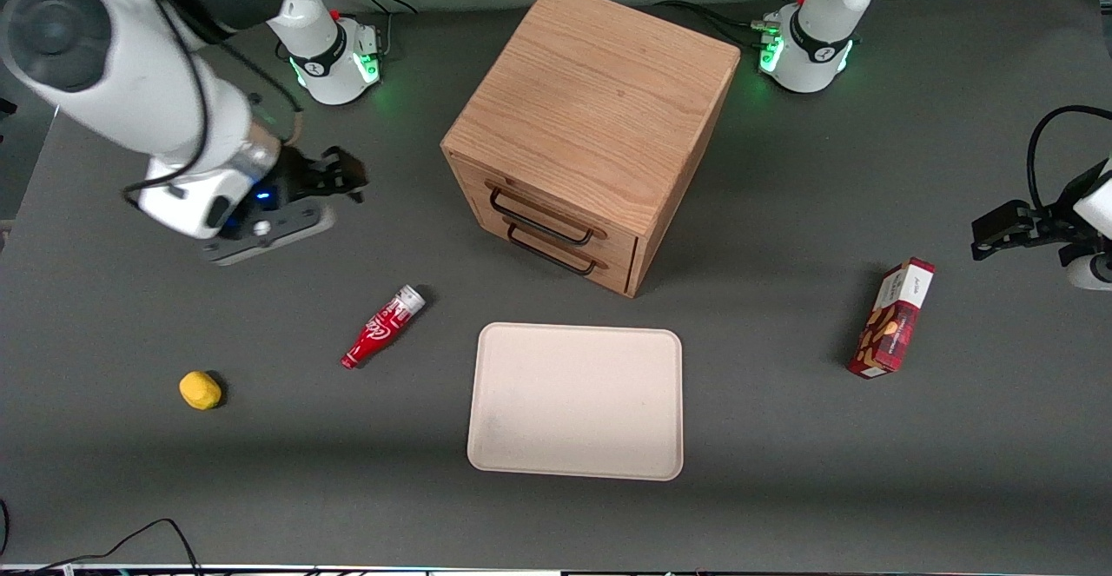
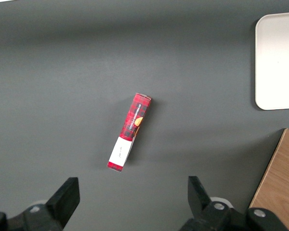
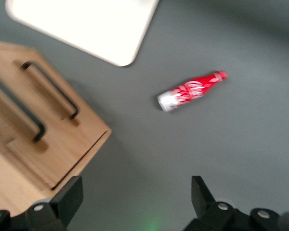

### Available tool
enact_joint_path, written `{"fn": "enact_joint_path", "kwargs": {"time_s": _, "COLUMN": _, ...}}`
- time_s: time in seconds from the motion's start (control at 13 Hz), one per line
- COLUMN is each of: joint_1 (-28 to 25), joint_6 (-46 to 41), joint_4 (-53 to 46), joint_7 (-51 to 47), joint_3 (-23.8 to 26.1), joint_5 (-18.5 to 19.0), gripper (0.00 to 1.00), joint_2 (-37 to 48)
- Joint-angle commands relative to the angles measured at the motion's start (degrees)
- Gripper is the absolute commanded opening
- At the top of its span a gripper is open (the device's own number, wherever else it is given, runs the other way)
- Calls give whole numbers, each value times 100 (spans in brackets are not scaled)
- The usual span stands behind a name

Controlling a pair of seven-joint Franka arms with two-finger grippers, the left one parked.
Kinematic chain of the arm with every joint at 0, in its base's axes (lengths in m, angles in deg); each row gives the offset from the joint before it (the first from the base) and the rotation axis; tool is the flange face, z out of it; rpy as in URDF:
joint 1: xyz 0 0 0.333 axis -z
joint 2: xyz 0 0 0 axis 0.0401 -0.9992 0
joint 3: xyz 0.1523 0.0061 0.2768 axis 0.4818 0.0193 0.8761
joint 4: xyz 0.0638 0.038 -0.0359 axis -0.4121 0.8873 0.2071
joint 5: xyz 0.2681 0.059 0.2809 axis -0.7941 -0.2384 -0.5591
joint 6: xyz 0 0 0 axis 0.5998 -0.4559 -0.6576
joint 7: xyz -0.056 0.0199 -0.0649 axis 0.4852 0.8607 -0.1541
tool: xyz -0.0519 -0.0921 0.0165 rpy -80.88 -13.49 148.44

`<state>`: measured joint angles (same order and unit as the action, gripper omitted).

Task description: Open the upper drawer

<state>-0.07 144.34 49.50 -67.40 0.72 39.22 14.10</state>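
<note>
Beside cabinet (image 1: 591,124), toward working arm's end: gripper (image 1: 343,178), fingers spread wide, holding nothing, well apart from closed upper drawer (image 1: 543,211); red bottle (image 1: 382,327) nearer camera.

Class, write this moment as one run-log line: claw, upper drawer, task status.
claw: open, holding nothing, off the working arm's side of the cabinet | upper drawer: shut, handle untouched | status: approach, no contact yet

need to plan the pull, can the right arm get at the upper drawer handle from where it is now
Probably yes. The gripper, fingers open, hovers beside the cabinet, and nothing lies between it and the upper drawer handle; the bottle lies nearer the front camera.
</note>
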Motion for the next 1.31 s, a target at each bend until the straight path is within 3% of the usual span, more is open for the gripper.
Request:
{"fn": "enact_joint_path", "kwargs": {"time_s": 0.0, "joint_1": 34, "joint_6": 62, "joint_4": -438, "joint_7": 580, "joint_3": 512, "joint_5": -50, "gripper": 100, "joint_2": -635}}
{"fn": "enact_joint_path", "kwargs": {"time_s": 0.62, "joint_1": -861, "joint_6": 975, "joint_4": -887, "joint_7": 1126, "joint_3": 680, "joint_5": -42, "gripper": 100, "joint_2": -1611}}
{"fn": "enact_joint_path", "kwargs": {"time_s": 0.85, "joint_1": -836, "joint_6": 1388, "joint_4": -878, "joint_7": 2247, "joint_3": 689, "joint_5": -68, "gripper": 100, "joint_2": -2041}}
{"fn": "enact_joint_path", "kwargs": {"time_s": 1.23, "joint_1": -792, "joint_6": 1678, "joint_4": -756, "joint_7": 2884, "joint_3": 707, "joint_5": -541, "gripper": 100, "joint_2": -2288}}
